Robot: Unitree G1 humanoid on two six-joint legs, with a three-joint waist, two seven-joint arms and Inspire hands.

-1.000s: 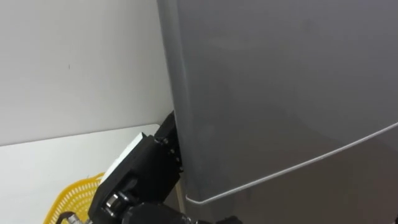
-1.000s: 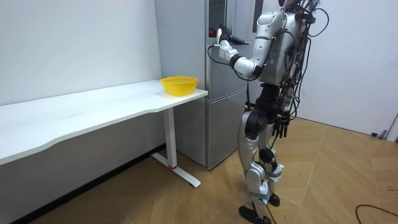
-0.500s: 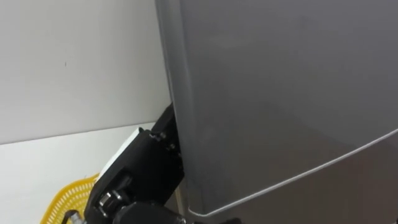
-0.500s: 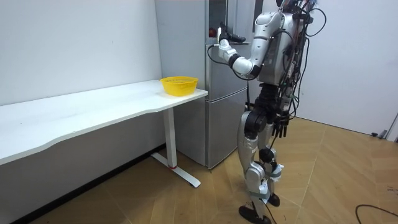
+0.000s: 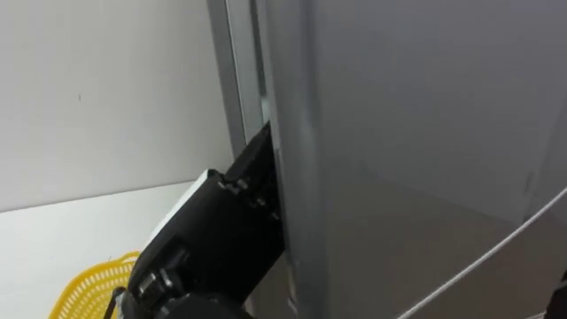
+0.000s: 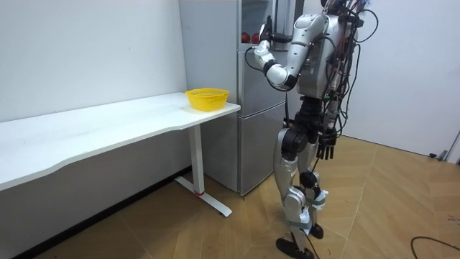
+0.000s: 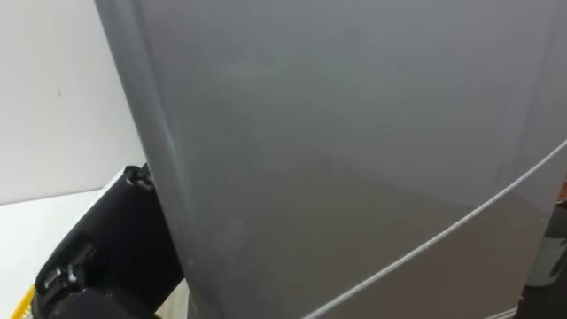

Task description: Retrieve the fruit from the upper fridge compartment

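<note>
Standing here, I can read no writing, label or number anywhere: the grey fridge door (image 5: 416,133), the yellow basket (image 6: 207,98) and the white table (image 6: 108,126) show no lettering I can make out.
</note>
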